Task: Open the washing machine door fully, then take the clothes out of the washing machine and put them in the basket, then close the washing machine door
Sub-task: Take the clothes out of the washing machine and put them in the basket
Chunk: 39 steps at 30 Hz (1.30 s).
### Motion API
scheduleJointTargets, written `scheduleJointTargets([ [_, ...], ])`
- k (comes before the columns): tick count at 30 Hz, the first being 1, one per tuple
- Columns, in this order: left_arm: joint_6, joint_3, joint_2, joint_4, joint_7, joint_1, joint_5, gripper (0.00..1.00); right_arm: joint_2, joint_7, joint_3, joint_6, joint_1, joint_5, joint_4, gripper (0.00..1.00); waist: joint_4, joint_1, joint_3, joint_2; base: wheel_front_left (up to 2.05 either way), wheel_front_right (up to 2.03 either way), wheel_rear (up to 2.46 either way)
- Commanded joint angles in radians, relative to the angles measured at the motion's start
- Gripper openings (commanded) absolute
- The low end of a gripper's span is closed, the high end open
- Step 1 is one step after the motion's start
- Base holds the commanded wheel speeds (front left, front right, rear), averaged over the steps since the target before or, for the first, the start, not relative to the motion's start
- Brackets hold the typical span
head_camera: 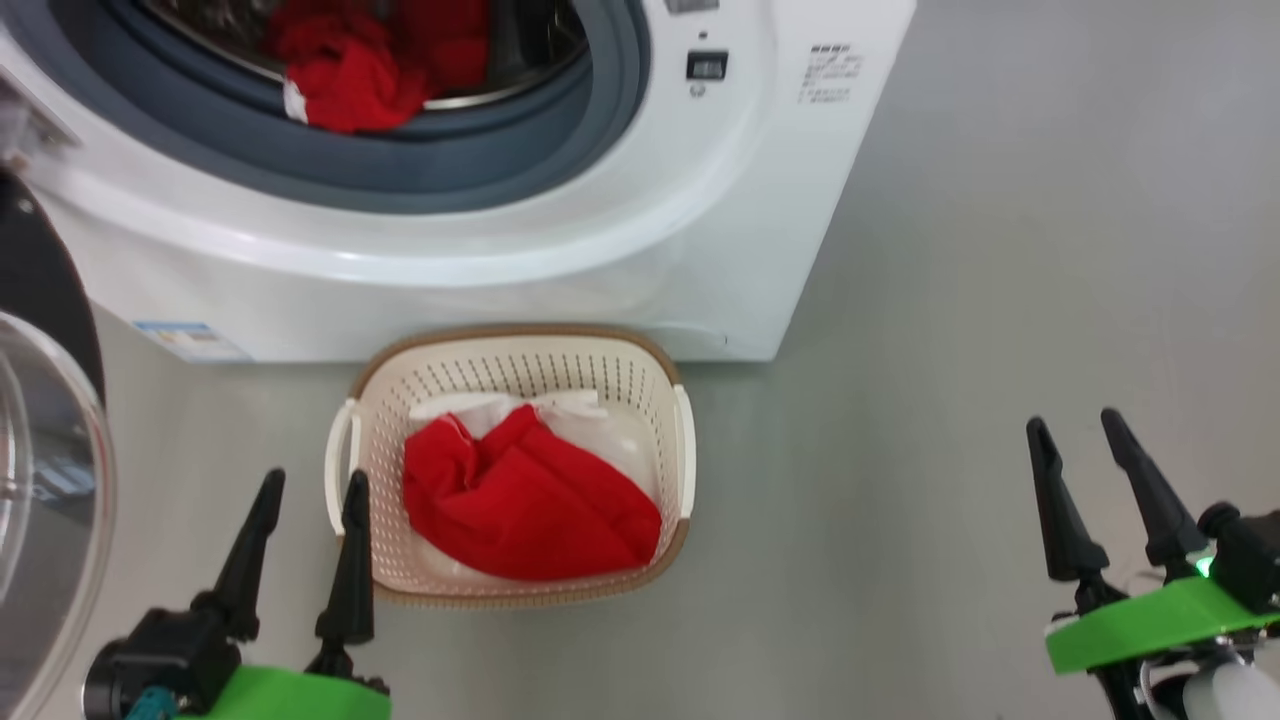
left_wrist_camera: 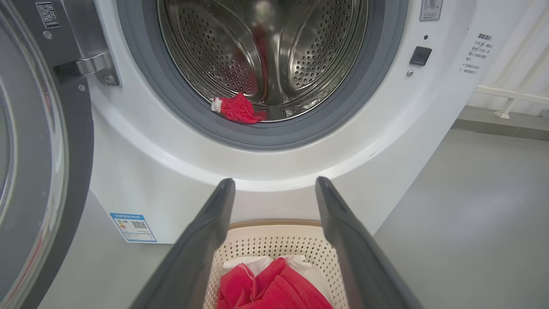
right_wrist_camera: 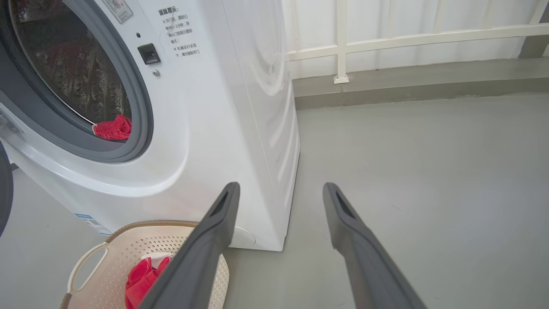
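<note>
Head view: left gripper [head_camera: 313, 488] has its fingers apart, holding nothing, just beside the basket [head_camera: 510, 332] at its left handle. Right gripper [head_camera: 1074, 425], fingers likewise apart, hangs well to the right above the floor [head_camera: 950, 300]. Red and white clothes [head_camera: 525, 505] lie in the basket. Another red piece [head_camera: 350, 90] rests on the washing machine [head_camera: 600, 260] drum lip; washing machine door [head_camera: 45, 290] stands open, left.

The left gripper [head_camera: 313, 480] sits low, its fingers spread and empty. The right gripper [head_camera: 1073, 422] is likewise parted, holding nothing.
</note>
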Motion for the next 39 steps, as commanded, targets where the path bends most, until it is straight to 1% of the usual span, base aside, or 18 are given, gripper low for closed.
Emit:
scheduleJointTargets([
  [1,-0.005,0.039,0.02,-0.033,-0.005,0.023,0.004,1.0,-0.012,-0.006,0.021,0.007,0.023,0.004,-0.019,1.0,-0.004,0.0,-0.072,0.0,0.0,0.0,0.0],
  [9,-0.005,0.05,0.027,-0.049,-0.005,0.121,0.001,1.0,-0.008,-0.006,0.019,0.007,0.109,0.006,-0.025,1.0,-0.003,0.0,-0.167,0.0,0.0,0.0,0.0],
  [16,-0.005,0.059,0.033,-0.074,-0.005,0.193,0.004,1.0,-0.002,-0.006,0.012,0.007,0.173,0.008,-0.033,1.0,-0.002,0.0,-0.225,0.0,0.0,0.0,0.0],
  [24,-0.006,0.072,0.03,-0.1,-0.005,0.236,-0.001,1.0,0.003,-0.006,-0.003,0.007,0.207,0.008,-0.047,1.0,-0.008,0.0,-0.239,0.0,0.0,0.0,0.0],
  [39,-0.006,0.076,0.021,-0.108,-0.005,0.235,-0.003,1.0,0.008,-0.006,-0.021,0.007,0.2,0.004,-0.055,1.0,-0.011,0.0,-0.226,0.0,0.0,0.0,0.0],
])
